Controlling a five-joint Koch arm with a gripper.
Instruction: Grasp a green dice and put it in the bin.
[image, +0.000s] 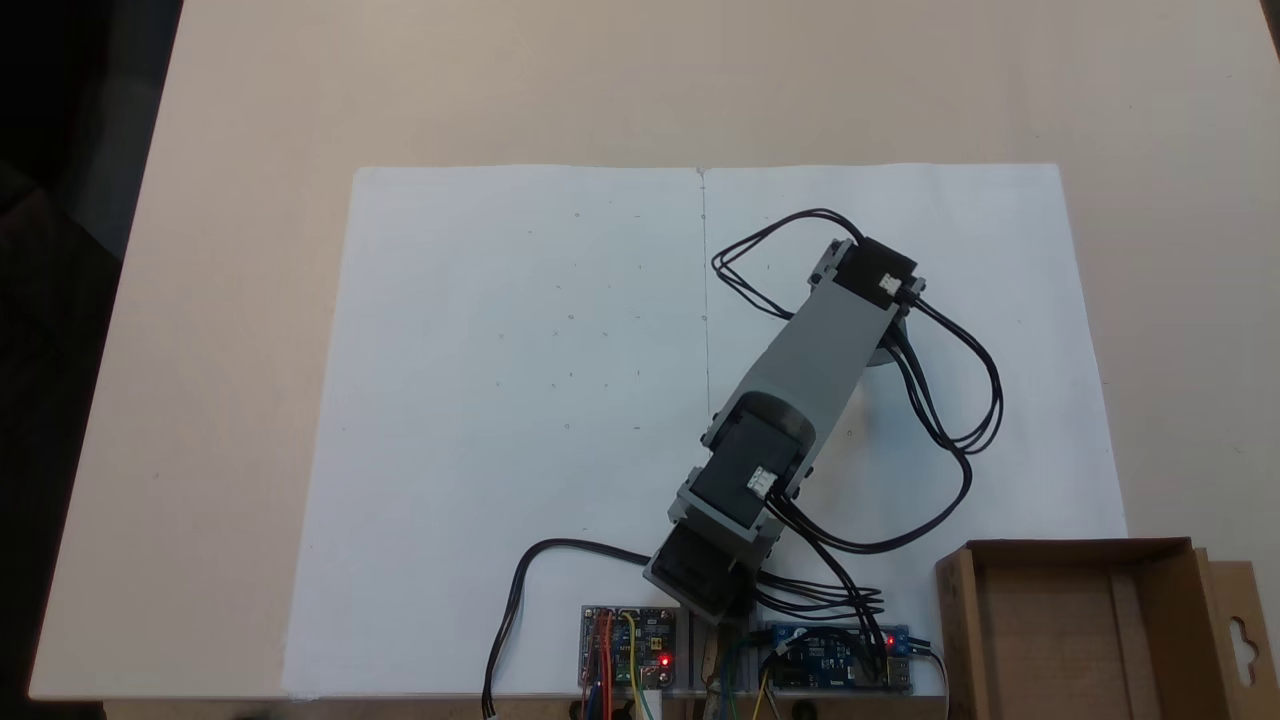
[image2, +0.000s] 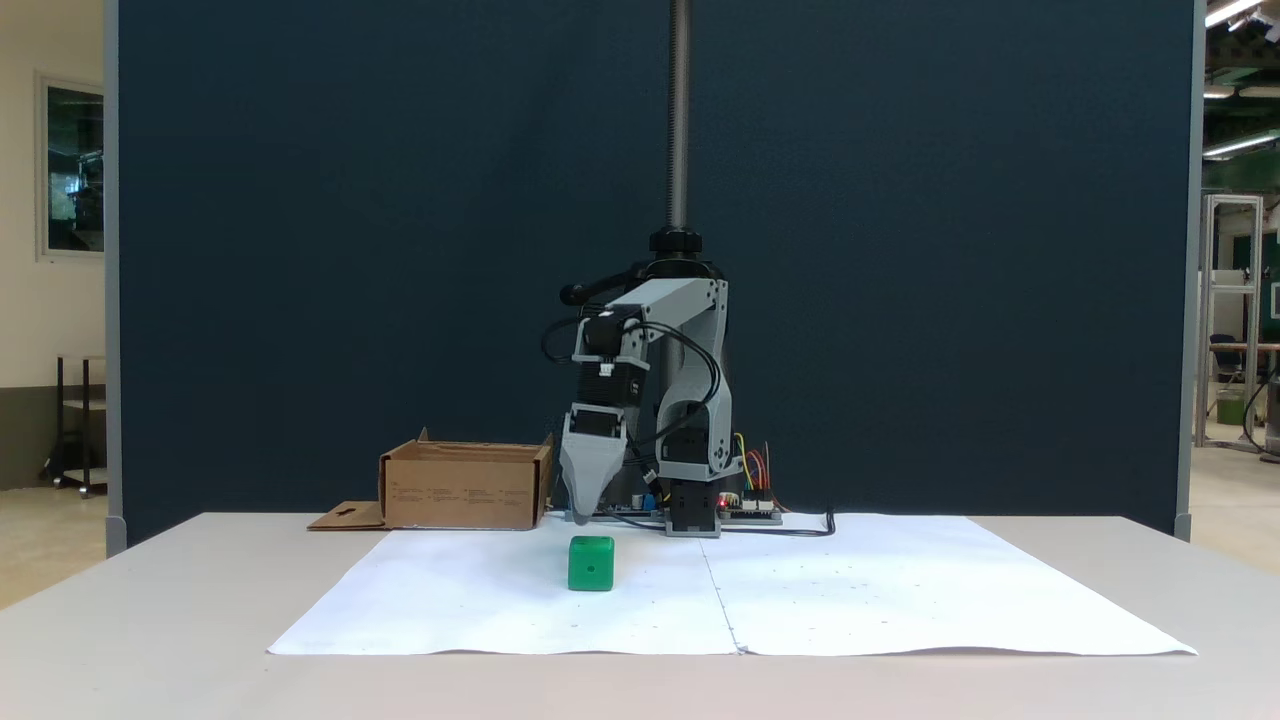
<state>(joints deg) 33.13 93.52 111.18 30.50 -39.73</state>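
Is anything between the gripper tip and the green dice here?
No. In a fixed view the gripper hangs above the green dice, apart from it, with nothing between.

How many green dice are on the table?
1. The green dice sits on the white paper just below the gripper, right of the cardboard bin in that fixed view. More could hide inside the bin's far corners.

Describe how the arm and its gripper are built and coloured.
The arm is made of grey plastic links joined by black servo blocks with small white labels. Loose black cables loop between the joints. In the front fixed view the gripper is a grey wedge tapering to a point. Circuit boards with red lights and coloured wires sit at the base.
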